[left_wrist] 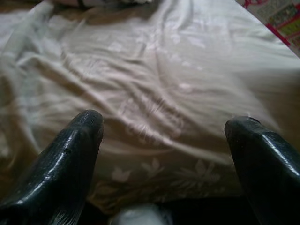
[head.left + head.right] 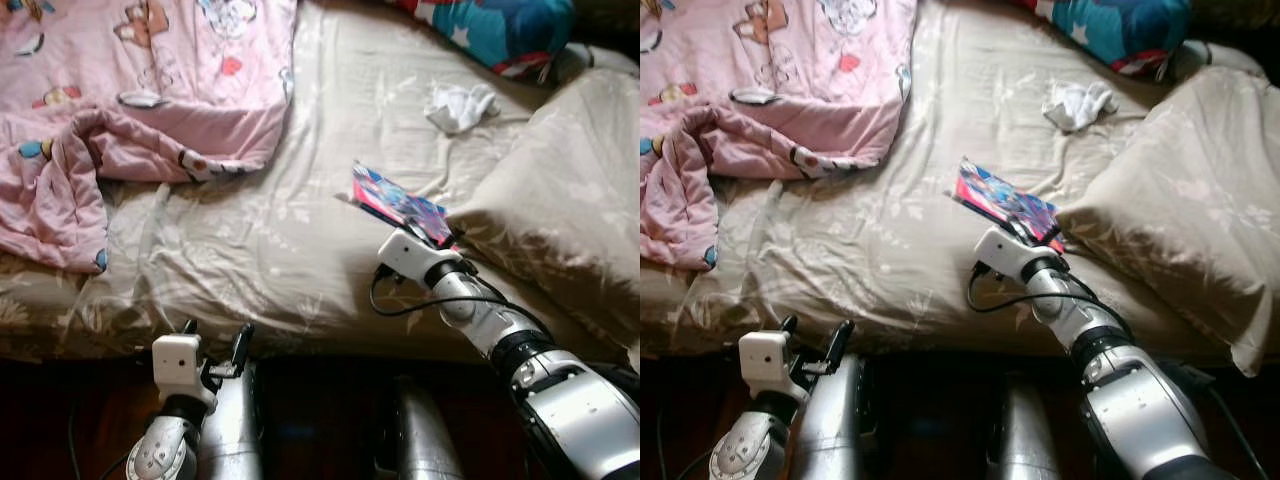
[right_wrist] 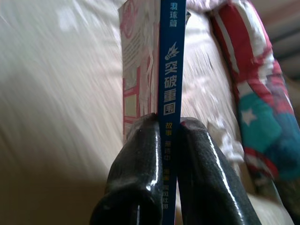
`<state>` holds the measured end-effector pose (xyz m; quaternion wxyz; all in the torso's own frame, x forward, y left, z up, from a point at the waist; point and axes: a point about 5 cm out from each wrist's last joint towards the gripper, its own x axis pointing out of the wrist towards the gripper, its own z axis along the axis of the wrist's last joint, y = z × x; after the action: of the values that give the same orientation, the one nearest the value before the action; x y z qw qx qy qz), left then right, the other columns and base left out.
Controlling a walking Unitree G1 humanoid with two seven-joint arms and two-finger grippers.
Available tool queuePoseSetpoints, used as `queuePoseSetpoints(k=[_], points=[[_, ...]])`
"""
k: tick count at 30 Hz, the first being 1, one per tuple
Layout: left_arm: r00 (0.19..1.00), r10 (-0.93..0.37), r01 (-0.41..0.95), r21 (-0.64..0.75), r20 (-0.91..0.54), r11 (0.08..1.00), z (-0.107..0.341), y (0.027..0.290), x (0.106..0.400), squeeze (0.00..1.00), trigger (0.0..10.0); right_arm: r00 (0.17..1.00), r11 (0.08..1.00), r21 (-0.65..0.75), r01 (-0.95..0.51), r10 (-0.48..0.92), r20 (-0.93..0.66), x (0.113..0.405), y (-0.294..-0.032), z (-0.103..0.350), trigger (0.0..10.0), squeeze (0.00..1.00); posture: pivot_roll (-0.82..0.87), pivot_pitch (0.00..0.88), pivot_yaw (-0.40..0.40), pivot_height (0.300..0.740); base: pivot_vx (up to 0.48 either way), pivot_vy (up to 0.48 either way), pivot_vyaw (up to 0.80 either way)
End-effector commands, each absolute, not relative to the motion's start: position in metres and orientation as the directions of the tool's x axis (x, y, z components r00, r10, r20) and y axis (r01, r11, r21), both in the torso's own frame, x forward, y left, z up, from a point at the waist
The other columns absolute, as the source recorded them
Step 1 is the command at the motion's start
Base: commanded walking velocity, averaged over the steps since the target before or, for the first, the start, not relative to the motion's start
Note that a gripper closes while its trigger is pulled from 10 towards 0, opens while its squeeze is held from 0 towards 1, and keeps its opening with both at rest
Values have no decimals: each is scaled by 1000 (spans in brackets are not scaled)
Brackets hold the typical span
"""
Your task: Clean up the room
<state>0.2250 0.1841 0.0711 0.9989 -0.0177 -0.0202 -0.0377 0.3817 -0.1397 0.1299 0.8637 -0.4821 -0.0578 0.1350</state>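
Beige bed sheet (image 2: 300,250), right pincer (image 3: 169,124) clamped on book (image 2: 398,203), left pincer (image 1: 164,129) spread apart, idle

Soft daylight falls across the beige floral bedsheet (image 2: 300,230), brightest at its middle and fading toward the near edge of the bed, below which everything sinks into deep shadow. The pink cartoon quilt (image 2: 110,90) on the sheet is evenly lit, its folds casting gentle shadows. Both head views are slightly soft and grainy, with low contrast. In the left wrist view the sheet is hazy and washed out, and the left gripper's (image 1: 164,140) black fingers (image 1: 65,159) show glossy highlights and blurred edges. In the right wrist view the sheet beside the book (image 3: 169,93) is overexposed and smeared, while the blue spine stays fairly sharp.
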Motion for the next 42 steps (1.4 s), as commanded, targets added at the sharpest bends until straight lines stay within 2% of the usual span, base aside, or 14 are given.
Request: queuePoseSetpoints(k=[1, 4, 5, 7, 10, 13, 14, 17, 20, 22, 28, 30, 42], points=[[997, -73, 73, -27, -1, 997, 65, 185, 219, 0, 10000, 941, 460, -868, -186, 337, -24, 381, -133, 132, 10000, 0, 191, 411, -66, 612, 0, 0, 0], [998, -69, 69, -28, -8, 997, 65, 185, 215, 0, 10000, 940, 434, -879, -196, 340, -42, 380, -132, 127, 10000, 0, 199, 428, -64, 612, 0, 0, 0], [998, -67, 66, -28, -12, 997, 65, 185, 214, 0, 10000, 948, 496, -848, -184, 317, -21, 382, -132, 132, 10000, 0, 199, 436, -63, 612, 0, 0, 0], [998, -65, 64, -28, -15, 998, 65, 186, 212, 0, 10000, 954, 519, -840, -159, 301, 6, 385, -133, 138, 10000, 0, 198, 437, -63, 612, 0, 0, 0], [998, -64, 63, -28, -24, 998, 65, 186, 209, 0, 10000, 944, 440, -891, -107, 327, 48, 388, -132, 148, 10000, 0, 195, 447, -64, 612, 0, 0, 0], [998, -63, 62, -27, -29, 998, 64, 186, 206, 0, 10000, 939, 429, -902, -45, 327, 109, 393, -132, 163, 10000, 0, 198, 455, -66, 612, 0, 0, 0], [998, -61, 60, -28, -32, 998, 65, 186, 205, 0, 10000, 928, 394, -919, 5, 340, 150, 394, -131, 171, 10000, 0, 197, 459, -68, 612, 0, 0, 0], [998, -58, 57, -30, -37, 998, 64, 185, 203, 0, 10000, 920, 374, -927, 30, 352, 172, 395, -129, 176, 10000, 0, 197, 463, -69, 612, 0, 0, 0], [997, -58, 57, -32, -41, 998, 64, 183, 201, 0, 10000, 924, 365, -930, -42, 369, 103, 393, -128, 166, 10000, 0, 196, 469, -70, 612, 0, 0, 0], [997, -59, 58, -35, -46, 998, 64, 181, 199, 0, 10000, 911, 289, -945, -154, 411, -23, 384, -124, 140, 10000, 0, 201, 476, -71, 612, 0, 0, 0], [997, -54, 53, -32, -54, 998, 64, 183, 197, 0, 10000, 906, 298, -898, -323, 373, -202, 368, -128, 99, 10000, 0, 209, 486, -72, 612, 0, 0, 0], [997, -53, 51, -29, -56, 998, 64, 184, 197, 0, 10000, 892, 252, -892, -376, 361, -274, 362, -131, 85, 10000, 0, 215, 488, -70, 612, 0, 0, 0], [997, -58, 56, -30, -60, 998, 65, 183, 196, 0, 10000, 916, 289, -887, -361, 286, -280, 364, -145, 86, 10000, 0, 212, 488, -67, 612, 0, 0, 0]])
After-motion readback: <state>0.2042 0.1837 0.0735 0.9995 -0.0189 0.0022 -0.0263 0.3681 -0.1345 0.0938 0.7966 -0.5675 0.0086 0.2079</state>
